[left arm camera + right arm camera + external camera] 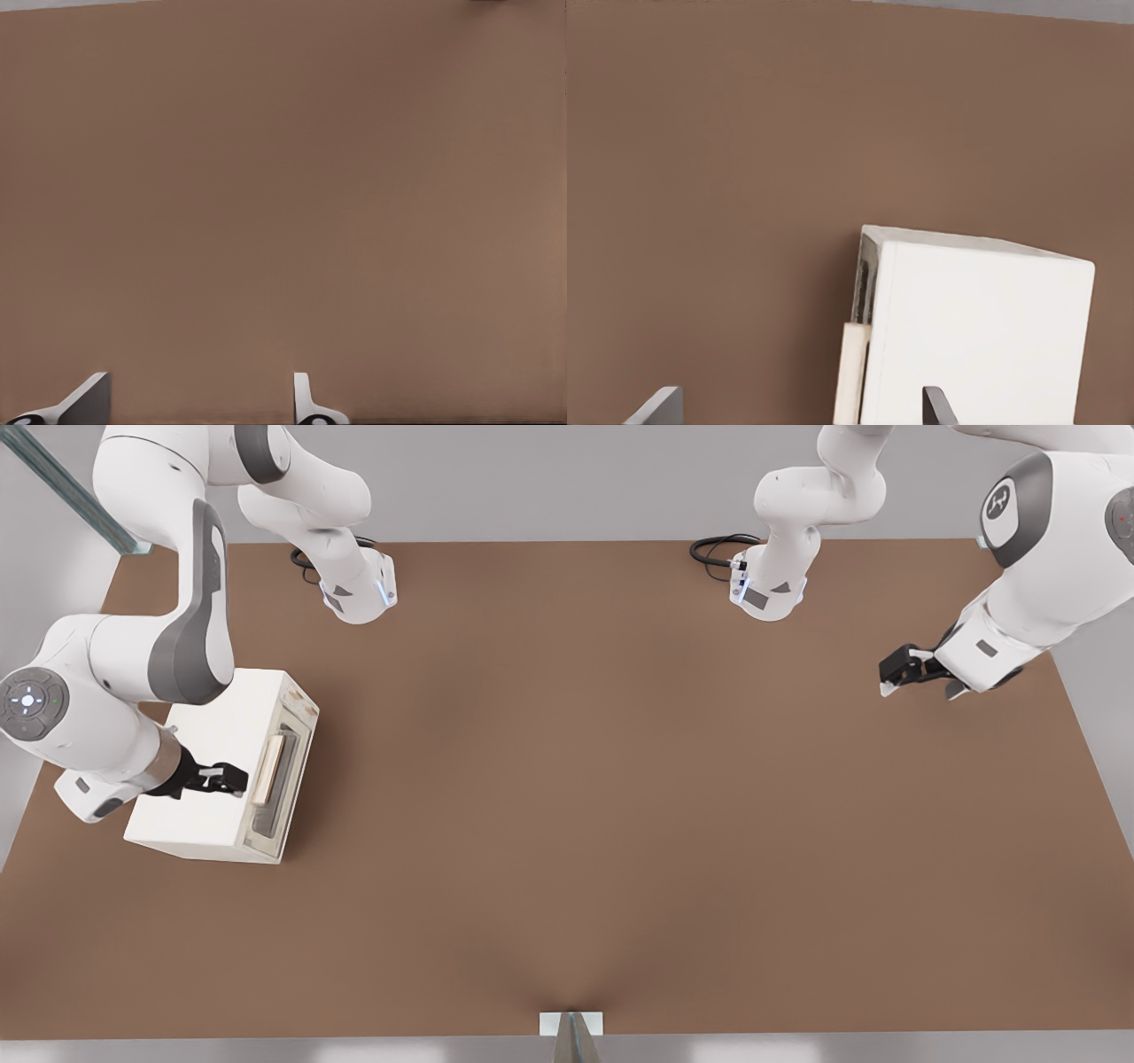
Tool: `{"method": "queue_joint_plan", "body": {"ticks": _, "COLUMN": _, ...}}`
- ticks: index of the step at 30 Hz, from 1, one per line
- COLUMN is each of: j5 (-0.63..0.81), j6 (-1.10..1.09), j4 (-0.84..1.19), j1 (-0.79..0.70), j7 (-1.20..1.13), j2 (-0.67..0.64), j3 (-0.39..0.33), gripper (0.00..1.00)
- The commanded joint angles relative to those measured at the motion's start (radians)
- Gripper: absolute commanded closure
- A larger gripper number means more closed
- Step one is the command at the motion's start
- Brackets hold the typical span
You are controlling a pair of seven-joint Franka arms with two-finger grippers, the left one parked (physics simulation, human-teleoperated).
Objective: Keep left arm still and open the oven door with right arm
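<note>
Approach phase of door opening. Right arm [106, 682] reaches over the oven [213, 766], which sits on the brown table [620, 824] at the front view's left with its windowed front facing the table's middle. Gripper [237, 779] hovers above the oven's top, just short of the tan handle [268, 769] on the oven door [282, 779]; its fingers [656, 409] stand spread in the right wrist view. Door appears closed or nearly so. Good practice: straddle the handle's middle before clamping, then pull along the door's hinge arc.
</note>
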Motion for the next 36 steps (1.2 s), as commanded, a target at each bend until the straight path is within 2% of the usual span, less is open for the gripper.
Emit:
{"method": "queue_joint_plan", "body": {"ticks": 1, "j5": -0.009, "j6": 0.025, "j4": 0.001, "j1": 0.0, "j7": -0.048, "j2": 0.01, "j3": 0.0, "gripper": 0.0}}
{"method": "queue_joint_plan", "body": {"ticks": 2, "j5": -0.01, "j6": 0.011, "j4": 0.024, "j1": 0.006, "j7": -0.056, "j2": 0.044, "j3": 0.0, "gripper": 0.0}}
{"method": "queue_joint_plan", "body": {"ticks": 3, "j5": -0.082, "j6": 0.005, "j4": -0.007, "j1": 0.054, "j7": -0.051, "j2": 0.065, "j3": -0.003, "gripper": 0.0}}
{"method": "queue_joint_plan", "body": {"ticks": 4, "j5": -0.234, "j6": 0.007, "j4": -0.094, "j1": 0.107, "j7": -0.019, "j2": 0.056, "j3": 0.001, "gripper": 0.01}}
{"method": "queue_joint_plan", "body": {"ticks": 5, "j5": -0.318, "j6": -0.016, "j4": -0.116, "j1": 0.172, "j7": 0.031, "j2": 0.062, "j3": 0.0, "gripper": 0.04}}
{"method": "queue_joint_plan", "body": {"ticks": 6, "j5": -0.457, "j6": -0.094, "j4": -0.126, "j1": 0.226, "j7": 0.062, "j2": 0.074, "j3": 0.0, "gripper": 0.0}}
{"method": "queue_joint_plan", "body": {"ticks": 7, "j5": -0.535, "j6": -0.139, "j4": -0.168, "j1": 0.259, "j7": 0.126, "j2": 0.079, "j3": 0.0, "gripper": 0.0}}
{"method": "queue_joint_plan", "body": {"ticks": 8, "j5": -0.609, "j6": -0.136, "j4": -0.24, "j1": 0.269, "j7": 0.244, "j2": 0.071, "j3": 0.0, "gripper": 0.07}}
{"method": "queue_joint_plan", "body": {"ticks": 9, "j5": -0.665, "j6": -0.137, "j4": -0.284, "j1": 0.281, "j7": 0.326, "j2": 0.065, "j3": 0.001, "gripper": 0.31}}
{"method": "queue_joint_plan", "body": {"ticks": 10, "j5": -0.664, "j6": -0.179, "j4": -0.295, "j1": 0.281, "j7": 0.422, "j2": 0.07, "j3": 0.001, "gripper": 0.71}}
{"method": "queue_joint_plan", "body": {"ticks": 11, "j5": -0.673, "j6": -0.171, "j4": -0.3, "j1": 0.269, "j7": 0.453, "j2": 0.074, "j3": -0.002, "gripper": 0.79}}
{"method": "queue_joint_plan", "body": {"ticks": 13, "j5": -0.724, "j6": -0.137, "j4": -0.349, "j1": 0.272, "j7": 0.562, "j2": 0.064, "j3": -0.002, "gripper": 0.79}}
{"method": "queue_joint_plan", "body": {"ticks": 17, "j5": -0.685, "j6": -0.153, "j4": -0.43, "j1": 0.331, "j7": 0.766, "j2": 0.028, "j3": 0.003, "gripper": 0.79}}
{"method": "queue_joint_plan", "body": {"ticks": 21, "j5": -0.682, "j6": -0.075, "j4": -0.533, "j1": 0.341, "j7": 0.972, "j2": 0.01, "j3": 0.003, "gripper": 0.79}}
{"method": "queue_joint_plan", "body": {"ticks": 27, "j5": -0.747, "j6": 0.024, "j4": -0.538, "j1": 0.327, "j7": 1.071, "j2": 0.059, "j3": 0.0, "gripper": 0.79}}
{"method": "queue_joint_plan", "body": {"ticks": 36, "j5": -0.797, "j6": 0.039, "j4": -0.542, "j1": 0.293, "j7": 1.042, "j2": 0.067, "j3": -0.005, "gripper": 0.79}}
